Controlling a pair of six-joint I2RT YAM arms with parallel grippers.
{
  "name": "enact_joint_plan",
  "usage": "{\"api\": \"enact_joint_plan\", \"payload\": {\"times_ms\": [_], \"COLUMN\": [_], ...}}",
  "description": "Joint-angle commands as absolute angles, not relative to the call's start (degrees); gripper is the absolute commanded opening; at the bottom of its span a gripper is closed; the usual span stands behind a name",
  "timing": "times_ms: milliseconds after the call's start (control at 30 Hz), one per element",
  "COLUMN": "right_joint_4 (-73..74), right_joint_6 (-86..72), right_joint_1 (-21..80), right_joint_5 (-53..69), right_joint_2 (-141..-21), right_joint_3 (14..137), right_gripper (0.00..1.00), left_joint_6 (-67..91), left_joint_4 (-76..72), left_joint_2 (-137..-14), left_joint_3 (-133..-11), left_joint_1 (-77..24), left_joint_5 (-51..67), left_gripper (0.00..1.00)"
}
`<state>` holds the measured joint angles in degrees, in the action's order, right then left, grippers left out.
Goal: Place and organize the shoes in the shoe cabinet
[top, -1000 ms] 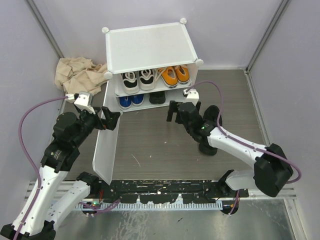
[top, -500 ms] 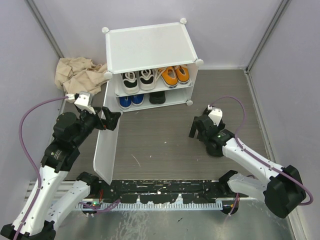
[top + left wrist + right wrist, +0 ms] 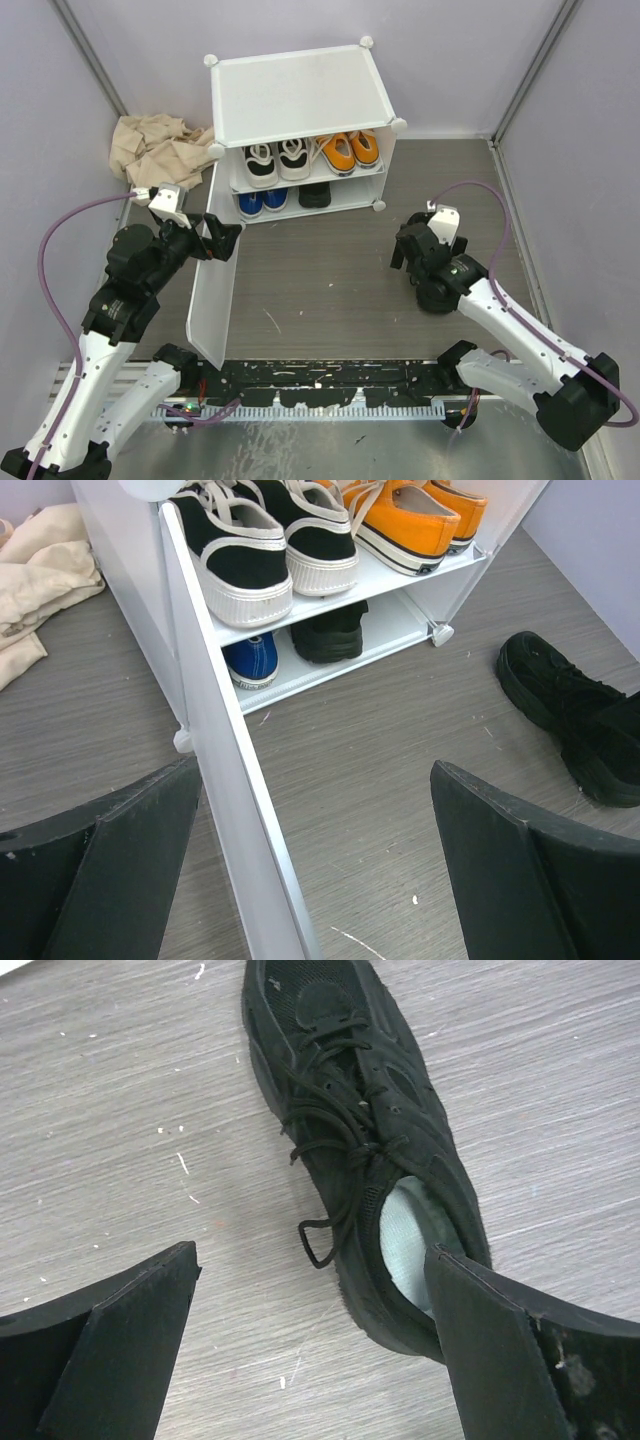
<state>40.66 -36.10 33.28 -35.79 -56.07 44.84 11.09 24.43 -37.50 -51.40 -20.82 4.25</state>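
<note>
Right wrist view: hovering over black shoe [image 3: 350, 1130], lying right of cabinet [image 3: 300, 95], well apart.
Right gripper [image 3: 310, 1260]: gaping wide, holding nothing.
Left gripper [image 3: 315, 770]: spreading wide, straddling door [image 3: 215, 740], clasping nothing.
Next, likely: centring over laces, descending squarely, pinching across midfoot.

Top cam: fixed, high up, behind the robot, looks down & fwd. It's far off, so the whole scene fits, w/ shoe cabinet [image 3: 300, 95] at far side.

Left wrist cam: sits behind left gripper [image 3: 312, 770], looks out past its fingers [image 3: 100, 870], tilted down. Close to door panel [image 3: 215, 750], edge running between the fingers; open shelves [image 3: 395, 575] ahead.

Right wrist cam: behind right gripper [image 3: 310, 1252], faces almost straight down, v. close on black shoe [image 3: 350, 1110] between & ahead of its fingers.

Shared: top & left wrist both see shelves + door panel. Both wrist cams see the black shoe, which is off to the right of left gripper.
</note>
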Motion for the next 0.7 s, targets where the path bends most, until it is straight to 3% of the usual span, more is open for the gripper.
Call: {"api": "enact_joint_plan", "payload": {"times_ms": [0, 367, 467, 533, 633, 667], "right_joint_4": [42.87, 30.74, 26.8, 25.6, 24.05, 23.67], "right_joint_6": [-35.55, -35.98, -33.84, -33.05, -31.81, -31.57], "right_joint_1": [32.45, 27.69, 25.75, 25.7, 25.81, 26.03], "right_joint_5": [-38.35, -32.17, -28.03, -26.52, -23.51, -22.14], "right_joint_2": [-56.0, -64.02, -66.36, -67.25, -65.3, -63.99], "right_joint_3": [44.34, 35.53, 34.09, 34.37, 34.99, 35.34], "right_gripper": [1.0, 1.0, 0.91, 0.7, 0.16, 0.04], "left_joint_6": [9.33, 9.27, 9.24, 9.28, 9.23, 9.27], "left_joint_4": [36.41, 36.39, 36.39, 36.43, 36.39, 36.42], "left_joint_2": [-39.01, -38.42, -38.49, -38.5, -38.5, -38.56], "left_joint_3": [-48.25, -48.07, -48.07, -48.04, -48.07, -48.03], "left_joint_1": [-20.73, -20.66, -20.65, -20.67, -20.68, -20.67], "left_joint_5": [4.24, 3.87, 3.87, 3.89, 3.72, 3.69], "left_gripper": [0.98, 0.98, 0.98, 0.98, 0.98, 0.98]}}
